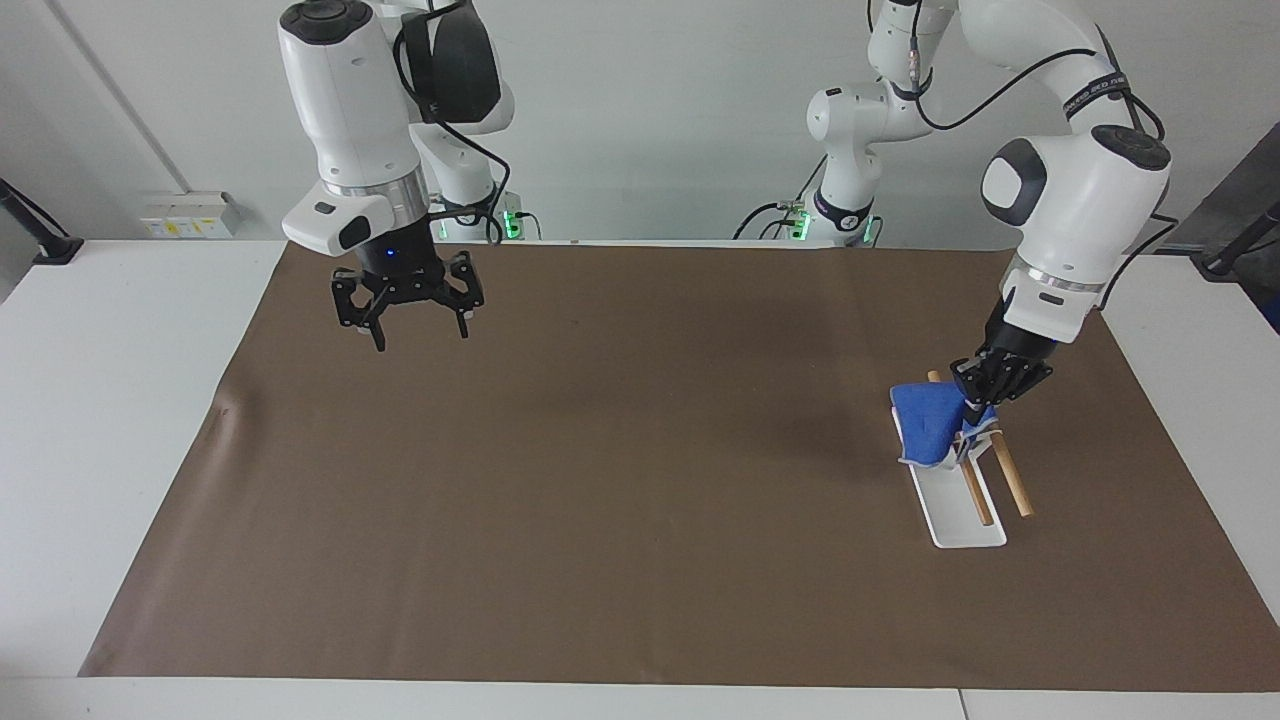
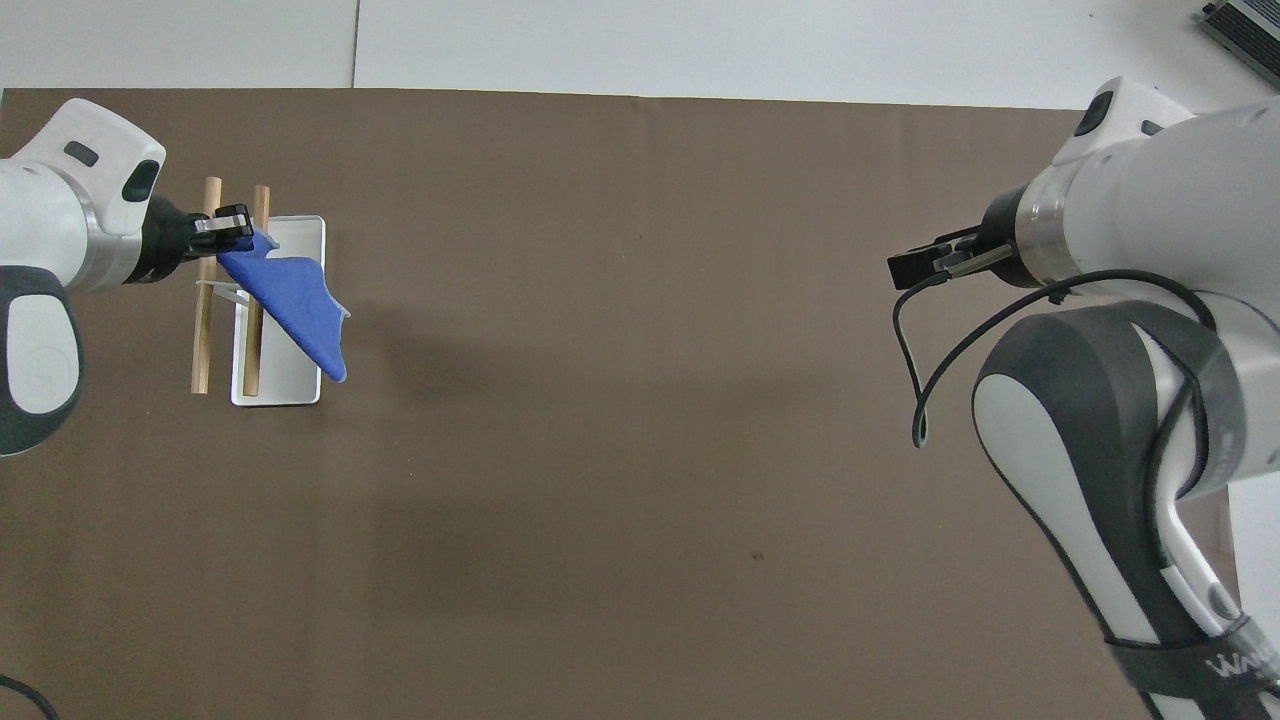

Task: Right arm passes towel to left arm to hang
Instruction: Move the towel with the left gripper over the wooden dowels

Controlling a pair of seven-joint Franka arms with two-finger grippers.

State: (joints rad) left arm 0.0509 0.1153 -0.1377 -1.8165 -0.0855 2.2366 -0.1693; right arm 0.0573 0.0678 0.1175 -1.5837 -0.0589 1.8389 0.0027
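Left gripper (image 1: pixel 978 401): fingers (image 2: pixel 232 216) pinched tight on one corner of the towel (image 1: pixel 930 426). I hold it in the air over the rack (image 1: pixel 958 500), at the left arm's end of the worktop (image 1: pixel 120 400).

Towel: blue, hangs slack from the held corner. It drapes down over the rack's white base tray and covers part of the wooden rail (image 2: pixel 253 300) that lies toward the middle of the mat. In the overhead view its free lower point reaches just past the tray's edge. Whether the cloth rests on the rail or only hangs in front of it, I cannot tell.

Rack: white tray with two wooden rails side by side. The other rail (image 2: pixel 205 300) is bare.

Right gripper (image 1: pixel 410 300): fingers spread wide, nothing between them. Raised over the brown mat (image 1: pixel 600 500) at the right arm's end of the worktop, well apart from towel and rack. Blue light showing on its body. Right arm moves up and away from the middle of the mat.
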